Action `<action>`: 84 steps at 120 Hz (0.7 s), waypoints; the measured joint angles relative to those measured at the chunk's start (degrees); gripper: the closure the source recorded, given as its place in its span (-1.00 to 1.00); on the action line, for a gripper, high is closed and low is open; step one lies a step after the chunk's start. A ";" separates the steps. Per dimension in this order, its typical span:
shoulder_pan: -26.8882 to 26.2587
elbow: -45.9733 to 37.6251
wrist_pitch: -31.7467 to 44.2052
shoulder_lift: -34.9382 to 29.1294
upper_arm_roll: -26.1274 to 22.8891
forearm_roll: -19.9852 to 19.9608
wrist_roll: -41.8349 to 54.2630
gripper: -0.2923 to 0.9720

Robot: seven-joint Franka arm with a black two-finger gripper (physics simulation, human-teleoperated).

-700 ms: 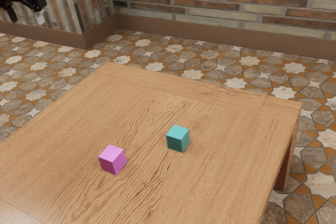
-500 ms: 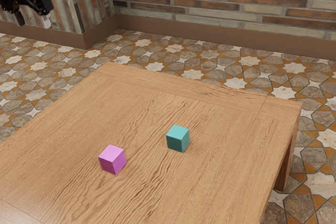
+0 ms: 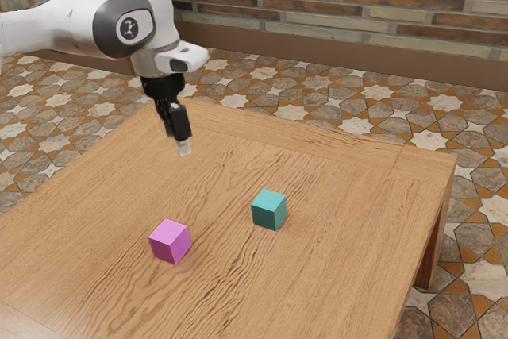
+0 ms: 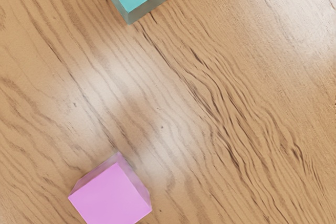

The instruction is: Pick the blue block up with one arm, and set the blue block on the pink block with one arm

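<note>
Our gripper [image 3: 183, 147] hangs above the wooden table [image 3: 341, 275] in the upper left of the exterior view. It points straight down, well apart from both blocks, and carries nothing. From this side angle we cannot tell whether it is parted or closed. We judge that it is held high and vertical so it can pass over the blocks without knocking them, then come down on its target from above.

The blue block [image 3: 269, 209] rests untouched on the table near the middle of the exterior view, to the lower right of the gripper in the frame. The pink block [image 3: 170, 241] sits to its lower left, near but not touching, which leaves room on every side of the blue one for a grasp.

The blue block is a small cube, more teal than pure blue, with a lighter top face and darker sides. It lies flat on one face, its edges turned at an angle to the table's edges. The pick has not yet begun.
</note>
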 joint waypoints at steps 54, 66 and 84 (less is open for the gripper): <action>1.84 5.29 19.25 18.66 -6.20 4.44 27.57 -0.54; 1.68 8.41 20.76 22.86 -6.57 4.12 31.59 -0.54; 1.58 9.37 22.00 25.79 -6.67 3.57 36.46 -0.54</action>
